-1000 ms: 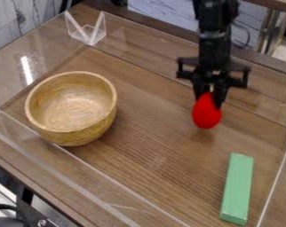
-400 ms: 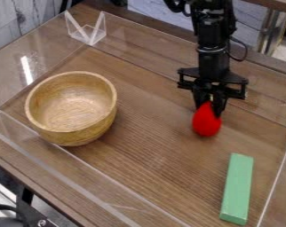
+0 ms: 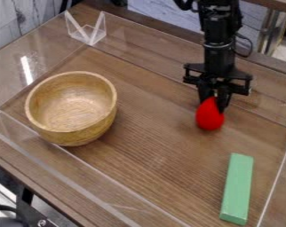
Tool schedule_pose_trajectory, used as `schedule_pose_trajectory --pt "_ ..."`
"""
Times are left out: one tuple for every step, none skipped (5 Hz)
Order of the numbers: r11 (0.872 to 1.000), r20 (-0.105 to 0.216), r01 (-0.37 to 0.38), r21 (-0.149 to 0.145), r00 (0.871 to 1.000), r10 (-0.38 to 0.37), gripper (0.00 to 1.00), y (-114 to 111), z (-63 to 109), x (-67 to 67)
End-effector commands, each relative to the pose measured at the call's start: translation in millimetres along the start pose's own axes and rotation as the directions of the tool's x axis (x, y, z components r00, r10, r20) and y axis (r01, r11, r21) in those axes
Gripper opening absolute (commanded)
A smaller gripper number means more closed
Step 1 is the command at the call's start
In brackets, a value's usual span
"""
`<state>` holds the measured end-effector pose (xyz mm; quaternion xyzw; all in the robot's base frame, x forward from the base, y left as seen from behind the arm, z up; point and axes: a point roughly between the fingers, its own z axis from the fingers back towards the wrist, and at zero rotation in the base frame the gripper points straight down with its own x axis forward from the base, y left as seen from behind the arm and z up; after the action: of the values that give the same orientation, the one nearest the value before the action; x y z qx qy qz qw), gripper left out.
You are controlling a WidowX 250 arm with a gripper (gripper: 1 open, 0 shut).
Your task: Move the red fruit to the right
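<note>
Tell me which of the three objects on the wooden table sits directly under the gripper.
The small red fruit, right of centre, with the black gripper closed on its top. The round wooden bowl lies far left; the flat green block lies nearer the camera.

The red fruit (image 3: 210, 115) is small and bright red, rounded like a strawberry. It stands upright, narrow end up (its top hidden), low on the wooden table, right of centre and well apart from the edges.
</note>
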<state>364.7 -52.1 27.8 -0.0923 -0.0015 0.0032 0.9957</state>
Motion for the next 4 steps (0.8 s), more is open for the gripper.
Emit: schedule_pose_trajectory --pt "1.0 0.043 -0.002 0.003 0.999 0.002 1.0 -1.1 6.3 9.1" --pt "1.0 0.051 -0.019 0.001 0.998 0.019 1.0 1.2 5.3 9.4" --pt "1.0 0.057 -0.023 -0.009 0.998 0.023 0.0 3.9 16.9 7.5" --pt "0.998 0.048 -0.064 -0.015 0.997 0.065 1.0 -0.9 11.4 4.0"
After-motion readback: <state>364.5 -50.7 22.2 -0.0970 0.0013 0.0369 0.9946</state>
